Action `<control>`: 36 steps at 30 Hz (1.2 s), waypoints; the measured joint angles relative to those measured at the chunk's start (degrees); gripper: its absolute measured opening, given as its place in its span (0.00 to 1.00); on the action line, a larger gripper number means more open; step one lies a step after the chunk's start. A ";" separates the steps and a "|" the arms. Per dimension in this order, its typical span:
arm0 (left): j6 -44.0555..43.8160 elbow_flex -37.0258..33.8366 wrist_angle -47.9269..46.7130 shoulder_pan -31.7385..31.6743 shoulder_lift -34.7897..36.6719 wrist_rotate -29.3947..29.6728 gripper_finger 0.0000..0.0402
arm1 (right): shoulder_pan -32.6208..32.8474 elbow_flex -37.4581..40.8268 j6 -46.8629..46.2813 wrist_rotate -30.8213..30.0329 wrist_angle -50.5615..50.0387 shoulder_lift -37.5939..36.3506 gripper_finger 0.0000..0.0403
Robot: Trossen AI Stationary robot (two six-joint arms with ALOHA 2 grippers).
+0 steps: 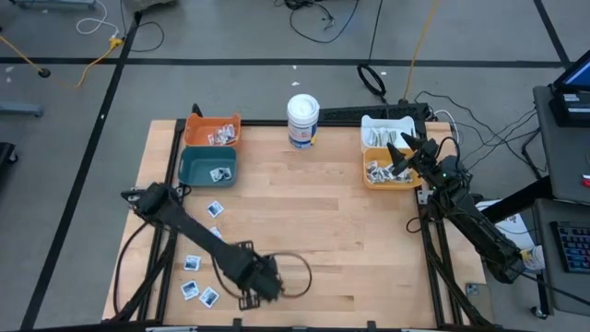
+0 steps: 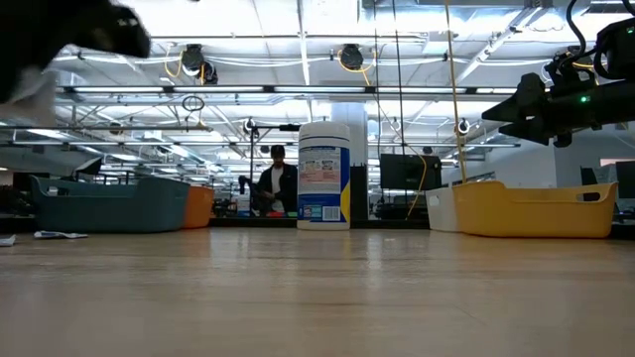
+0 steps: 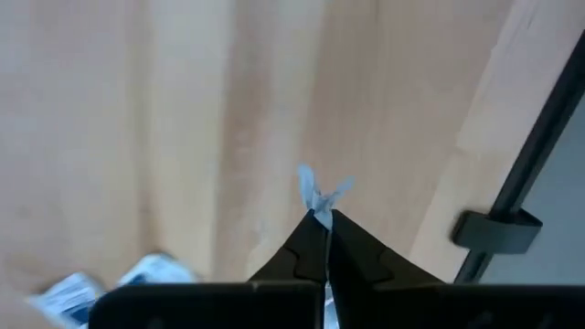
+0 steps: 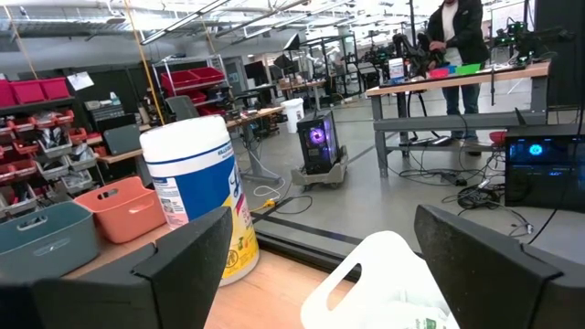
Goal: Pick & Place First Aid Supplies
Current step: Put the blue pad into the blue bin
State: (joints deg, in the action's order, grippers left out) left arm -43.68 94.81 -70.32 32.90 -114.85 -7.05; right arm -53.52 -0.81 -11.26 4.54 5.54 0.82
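Left wrist view shows the left claw point(image 3: 325, 219) clenched on a small crumpled white-and-blue paper packet point(image 3: 320, 194), near the pale wooden surface point(image 1: 304, 231) front edge; lifting straight up before carrying should keep that thin pinch secure; about five similar flat packets point(image 1: 198, 277) lie loose nearby; four plastic bins stand behind; the right claw point(image 1: 406, 152), released, hovers over the yellow bin point(image 1: 392, 172).

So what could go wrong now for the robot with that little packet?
The left claw pinches a small blue-and-white packet only by its edge, so it might slip out on the way to a bin. The teal bin is across the table, a long carry. The right claw hangs open over the yellow bin, near the white tub, which a wide swing might knock.
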 joint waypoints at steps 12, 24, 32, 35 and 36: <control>3.97 -5.08 -6.32 -11.17 12.48 1.55 0.00 | 0.00 -0.01 -0.01 0.02 0.00 0.00 0.84; -0.41 -25.46 -6.25 -35.63 31.66 2.29 0.00 | -0.02 -0.01 -0.01 0.00 0.00 0.00 0.84; 6.15 -30.35 -7.79 -55.63 36.02 2.88 0.00 | -0.01 -0.01 -0.01 0.01 0.00 0.00 0.84; 10.26 -30.43 -8.65 -61.85 36.04 3.74 0.00 | -0.02 -0.01 0.01 0.01 0.00 0.00 0.84; 11.52 -30.43 -8.61 -63.64 36.04 4.01 0.00 | -0.01 0.01 0.00 0.02 0.00 0.00 0.84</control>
State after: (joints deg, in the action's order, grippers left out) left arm -32.17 64.38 -78.94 -30.73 -78.81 -3.04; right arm -53.53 -0.80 -11.26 4.55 5.54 0.82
